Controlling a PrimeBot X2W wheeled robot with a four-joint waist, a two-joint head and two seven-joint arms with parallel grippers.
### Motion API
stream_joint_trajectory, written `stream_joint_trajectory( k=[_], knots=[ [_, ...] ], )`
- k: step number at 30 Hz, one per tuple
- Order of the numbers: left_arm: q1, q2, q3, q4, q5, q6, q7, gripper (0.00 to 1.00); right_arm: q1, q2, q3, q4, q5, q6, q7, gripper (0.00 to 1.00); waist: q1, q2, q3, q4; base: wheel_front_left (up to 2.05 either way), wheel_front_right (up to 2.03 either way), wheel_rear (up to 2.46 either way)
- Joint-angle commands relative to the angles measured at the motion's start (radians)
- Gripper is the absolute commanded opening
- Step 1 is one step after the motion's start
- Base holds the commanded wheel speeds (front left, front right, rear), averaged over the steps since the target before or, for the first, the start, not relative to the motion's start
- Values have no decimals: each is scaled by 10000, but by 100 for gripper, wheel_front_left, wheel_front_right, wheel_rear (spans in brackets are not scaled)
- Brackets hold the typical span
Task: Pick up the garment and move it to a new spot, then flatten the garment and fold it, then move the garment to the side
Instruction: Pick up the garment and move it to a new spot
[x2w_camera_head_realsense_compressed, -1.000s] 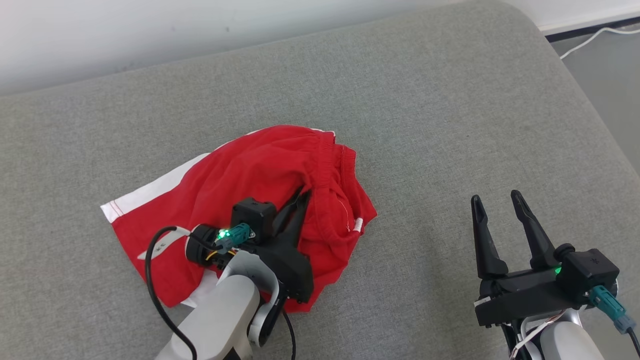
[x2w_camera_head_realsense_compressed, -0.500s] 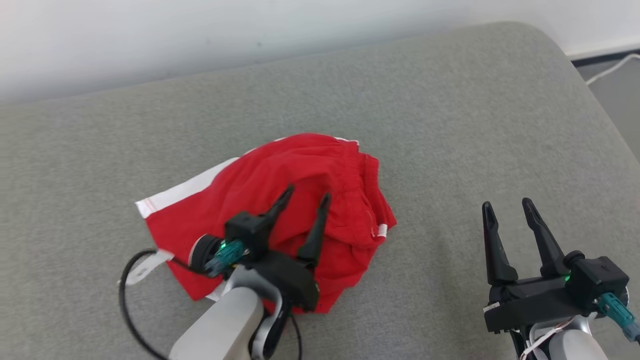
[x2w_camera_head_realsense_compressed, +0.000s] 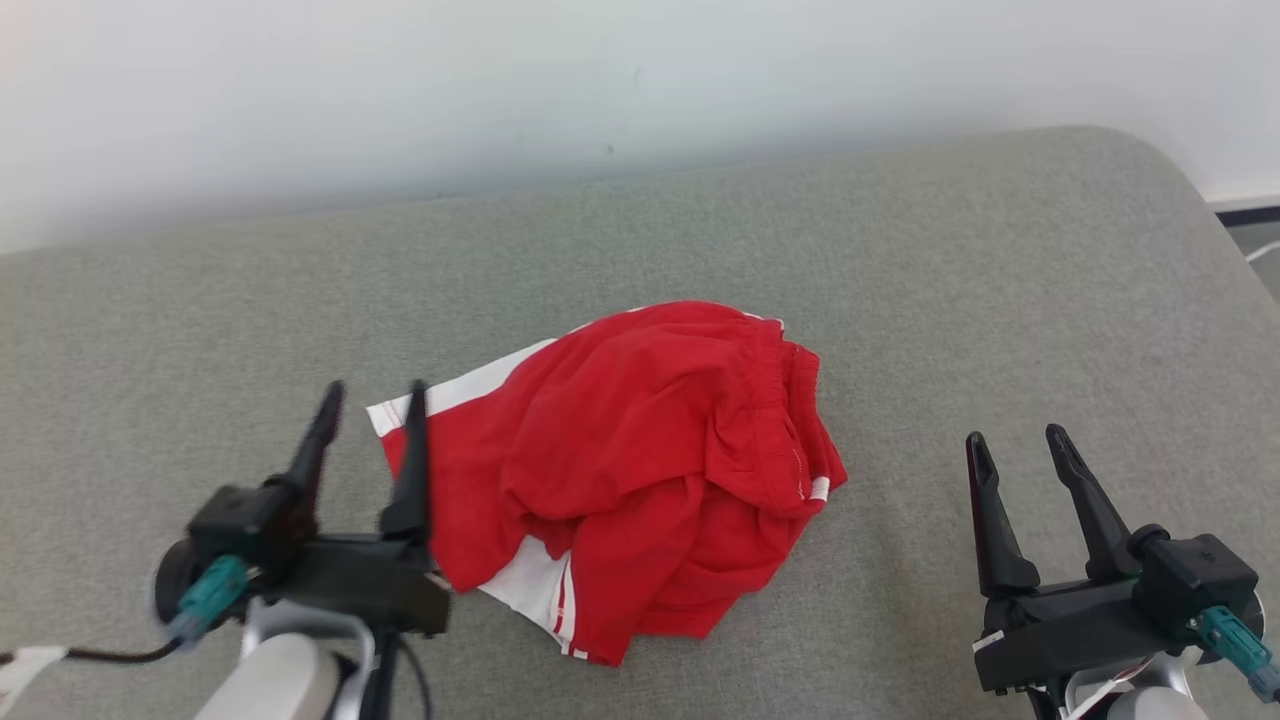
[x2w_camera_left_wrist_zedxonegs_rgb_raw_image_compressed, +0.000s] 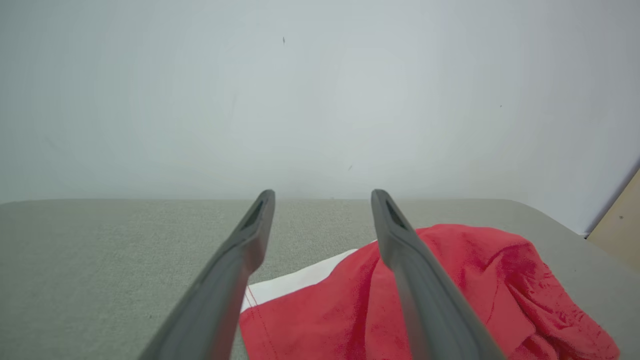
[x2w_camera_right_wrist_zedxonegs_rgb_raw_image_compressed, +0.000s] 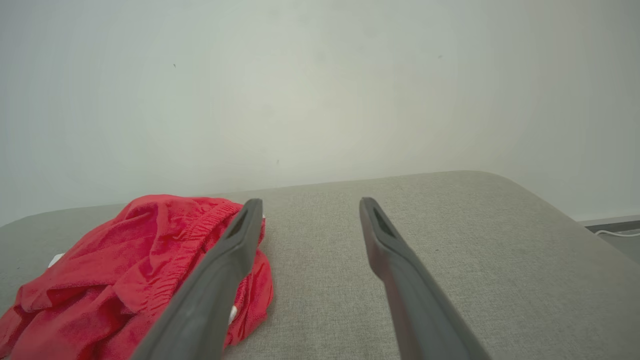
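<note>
Open grey cushion (x2w_camera_head_realsense_compressed: 1000, 300) all round the crumpled garment (x2w_camera_head_realsense_compressed: 650, 440); wall (x2w_camera_head_realsense_compressed: 600, 80) behind.

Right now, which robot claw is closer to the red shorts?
The left gripper: it sits right beside the white-striped edge of the shorts. The right gripper stands apart, with bare grey cushion between it and them.

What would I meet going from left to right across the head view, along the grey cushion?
left gripper, jaws apart → red garment, crumpled with white trim → right gripper, jaws apart
</note>
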Motion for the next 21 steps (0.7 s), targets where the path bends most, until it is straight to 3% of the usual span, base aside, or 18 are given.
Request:
stream_joint_trajectory(
  k=[1,10,21],
  knots=[
    [442,272,258,-242,-33,173,-58,100,146,-39,13,-69,-112,8,54,100,0,1,-220,214,0,0,0],
    [1987,994,1247,-1139,93,506,-112,100,423,-53,20,-127,-165,8,267,100,0,1,-644,399,0,0,0],
    [3327,1368,1166,-1408,592,731,-118,100,1029,40,21,-293,-248,8,669,100,0,1,-1144,513,0,0,0]
  ],
)
